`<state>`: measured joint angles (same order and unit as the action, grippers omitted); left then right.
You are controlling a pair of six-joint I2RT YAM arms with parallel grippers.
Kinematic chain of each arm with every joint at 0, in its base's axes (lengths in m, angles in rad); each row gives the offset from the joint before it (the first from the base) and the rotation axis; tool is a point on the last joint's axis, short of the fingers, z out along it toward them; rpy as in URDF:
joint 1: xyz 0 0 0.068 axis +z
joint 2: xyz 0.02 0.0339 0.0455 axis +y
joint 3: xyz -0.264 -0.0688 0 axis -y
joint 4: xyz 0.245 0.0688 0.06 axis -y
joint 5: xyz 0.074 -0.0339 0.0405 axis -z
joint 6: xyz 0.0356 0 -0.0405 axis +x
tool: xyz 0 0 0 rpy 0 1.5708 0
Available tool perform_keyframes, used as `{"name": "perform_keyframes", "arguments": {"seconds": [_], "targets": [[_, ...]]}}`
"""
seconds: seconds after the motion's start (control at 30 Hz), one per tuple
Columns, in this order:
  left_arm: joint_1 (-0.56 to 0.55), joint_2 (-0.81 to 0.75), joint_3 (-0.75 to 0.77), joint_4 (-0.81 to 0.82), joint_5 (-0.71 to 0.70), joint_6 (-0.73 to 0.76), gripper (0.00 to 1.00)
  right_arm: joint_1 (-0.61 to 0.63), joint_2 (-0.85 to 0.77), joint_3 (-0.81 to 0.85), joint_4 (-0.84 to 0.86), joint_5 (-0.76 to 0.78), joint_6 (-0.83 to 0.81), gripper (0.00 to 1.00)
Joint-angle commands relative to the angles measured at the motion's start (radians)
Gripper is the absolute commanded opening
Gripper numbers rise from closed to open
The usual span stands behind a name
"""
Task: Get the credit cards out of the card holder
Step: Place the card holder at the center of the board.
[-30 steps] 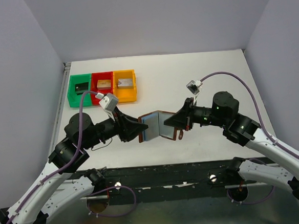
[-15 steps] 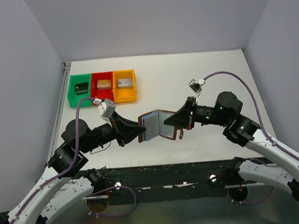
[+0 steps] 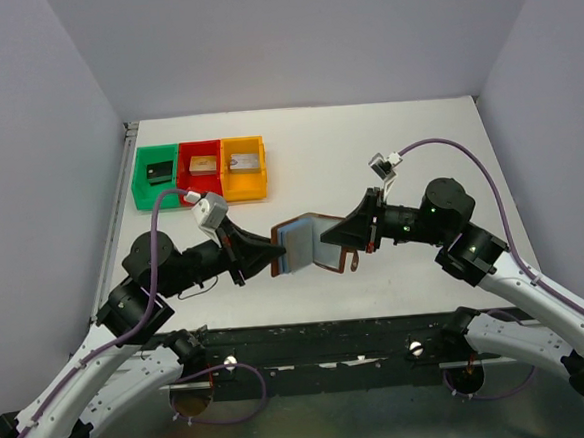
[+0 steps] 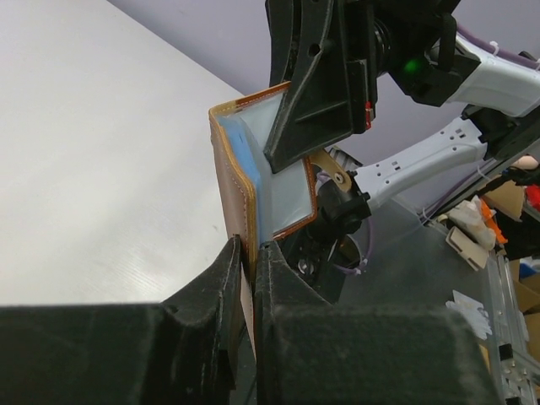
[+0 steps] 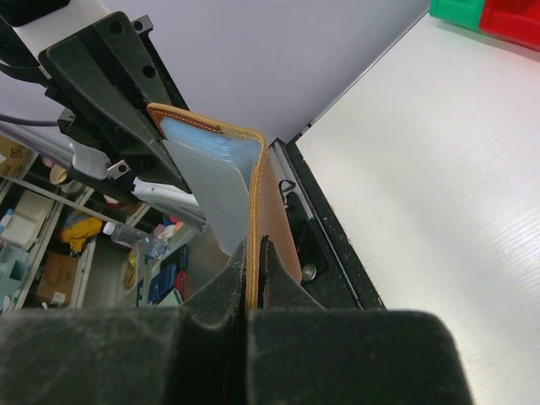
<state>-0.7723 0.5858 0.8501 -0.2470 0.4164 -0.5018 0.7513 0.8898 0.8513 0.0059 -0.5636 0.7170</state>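
I've got the wallet (image 3: 304,243) held open like a book between both arms, near and to the right of the orange bin (image 3: 246,187). The left gripper (image 3: 275,258) is pinched nearly closed on the edge of the wallet's brown leather cover on the side nearer that bin. The right gripper (image 3: 325,239) is clamped tight on the opposite cover, on the far side from the bin. The snap tab (image 3: 353,263) hangs down on that far side. From the right wrist I see pale blue plastic sleeves (image 5: 198,135) layered inside the wallet. I can't read any print on them. Left of the orange bin sit a red bin (image 3: 202,185) and a green bin (image 3: 155,195), each with a small block whose markings are too small to read.
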Motion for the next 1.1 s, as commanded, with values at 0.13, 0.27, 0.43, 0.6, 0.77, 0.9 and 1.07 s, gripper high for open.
{"name": "perform_keyframes", "arguments": {"seconds": [0.13,0.27,0.43,0.6,0.77,0.9,1.07], "targets": [[0.004,0.031,0.003,0.018,0.015,0.014,0.0,-0.001,-0.006,0.018,-0.053,0.001,-0.037,0.0],[0.002,0.042,0.032,-0.026,-0.02,0.019,0.0,-0.003,-0.014,0.026,-0.109,0.047,-0.062,0.12],[0.004,0.051,0.061,-0.086,-0.056,0.036,0.0,-0.003,-0.023,0.034,-0.135,0.076,-0.071,0.48],[0.004,0.043,0.061,-0.086,-0.064,0.031,0.0,-0.003,-0.026,0.026,-0.107,0.059,-0.05,0.6],[0.004,0.039,0.064,-0.087,-0.071,0.022,0.0,-0.003,-0.02,0.026,-0.081,0.034,-0.034,0.67],[0.004,0.029,0.061,-0.086,-0.08,0.014,0.0,-0.004,-0.019,0.031,-0.081,0.028,-0.036,0.73],[0.004,0.028,0.061,-0.083,-0.088,0.008,0.0,-0.003,-0.012,0.038,-0.075,0.016,-0.031,0.92]]}}
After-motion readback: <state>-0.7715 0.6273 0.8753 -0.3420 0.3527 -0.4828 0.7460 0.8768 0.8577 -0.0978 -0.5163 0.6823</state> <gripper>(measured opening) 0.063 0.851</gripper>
